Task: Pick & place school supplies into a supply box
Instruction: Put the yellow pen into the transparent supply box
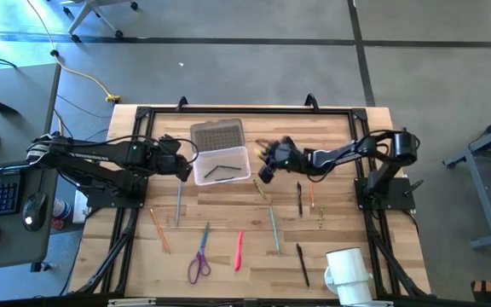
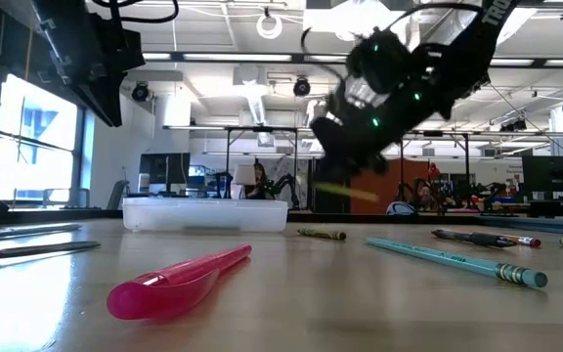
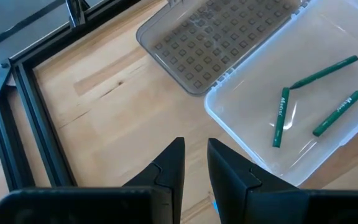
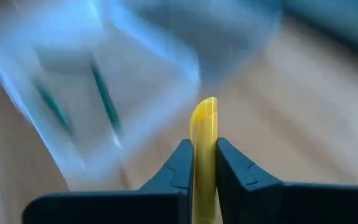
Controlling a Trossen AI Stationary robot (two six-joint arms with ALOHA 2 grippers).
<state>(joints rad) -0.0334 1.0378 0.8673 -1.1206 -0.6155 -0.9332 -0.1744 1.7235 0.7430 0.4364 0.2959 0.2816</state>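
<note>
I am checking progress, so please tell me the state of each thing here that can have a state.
Supply box: open, holding three green pens.
Right pincer: shut on a yellow pen, lifted off the table beside the box.
Left pincer: empty, fingers slightly apart, at the box's other side.
Pink pen: lying on the table, not yet packed.
Scissors: lying on the table, blades closed.

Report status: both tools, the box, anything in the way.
Right tool shut on yellow pen, raised beside supply box. Left tool empty at box's other side, fingers slightly apart. Green pens in box. Nothing in the way.
</note>
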